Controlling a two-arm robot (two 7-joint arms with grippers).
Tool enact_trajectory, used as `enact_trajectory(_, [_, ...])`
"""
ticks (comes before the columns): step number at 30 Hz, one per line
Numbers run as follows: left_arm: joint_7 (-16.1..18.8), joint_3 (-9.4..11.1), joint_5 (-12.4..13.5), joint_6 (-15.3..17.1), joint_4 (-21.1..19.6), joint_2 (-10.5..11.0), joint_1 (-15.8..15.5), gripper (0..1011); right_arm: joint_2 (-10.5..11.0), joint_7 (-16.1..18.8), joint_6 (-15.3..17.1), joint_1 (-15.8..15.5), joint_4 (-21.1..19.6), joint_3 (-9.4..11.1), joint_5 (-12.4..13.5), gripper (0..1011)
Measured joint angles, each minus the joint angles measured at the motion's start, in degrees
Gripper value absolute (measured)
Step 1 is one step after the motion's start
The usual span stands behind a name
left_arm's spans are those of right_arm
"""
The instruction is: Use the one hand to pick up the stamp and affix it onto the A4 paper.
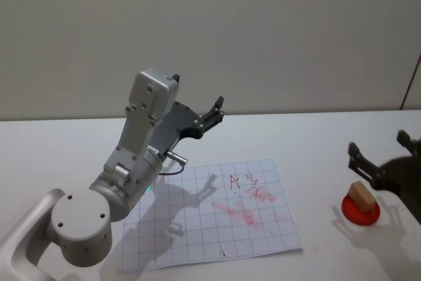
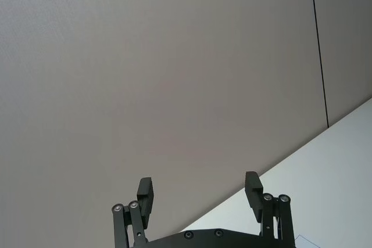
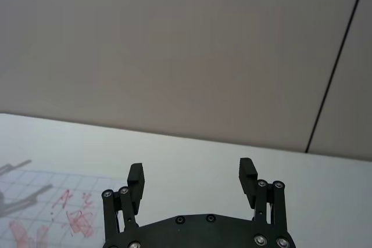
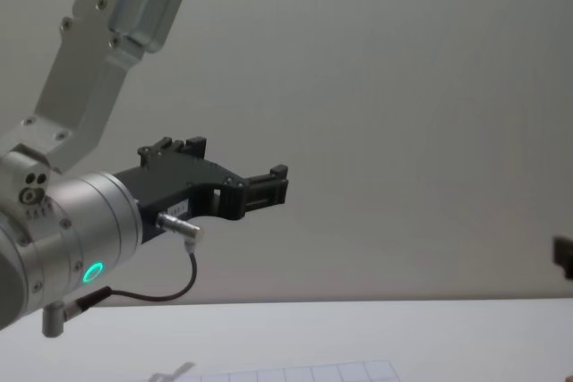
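Stamp (image 1: 362,195) sits ungrasped on red pad (image 1: 360,214) right of paper (image 1: 197,228); right gripper (image 1: 378,145) near it, jaws apart, left gripper (image 1: 196,95) likewise above paper; pickup, stamping not yet done.

Bright, even overhead light, soft grey shadows on the A4 paper (image 1: 212,218) and table (image 1: 316,139).

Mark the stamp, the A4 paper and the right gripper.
stamp (image 1: 362,195), head view, on its wooden block.
A4 paper (image 1: 191,228), head view, on bare grid squares.
right gripper (image 1: 379,149), head view, midway between its open fingertips.
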Motion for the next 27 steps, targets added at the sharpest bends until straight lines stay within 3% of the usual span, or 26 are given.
enact_trajectory(11, [0.00,0.00,0.00,0.00,0.00,0.00,0.00,1001,2.79,-4.05,2.31,-5.40,-1.62,1.64,1.50,1001])
enact_trajectory(19, [0.00,0.00,0.00,0.00,0.00,0.00,0.00,1001,3.07,-3.54,4.14,-5.65,-0.45,1.87,1.03,1001])
enact_trajectory(27, [0.00,0.00,0.00,0.00,0.00,0.00,0.00,1001,1.95,0.19,6.77,-3.50,2.54,0.99,-1.38,1001])
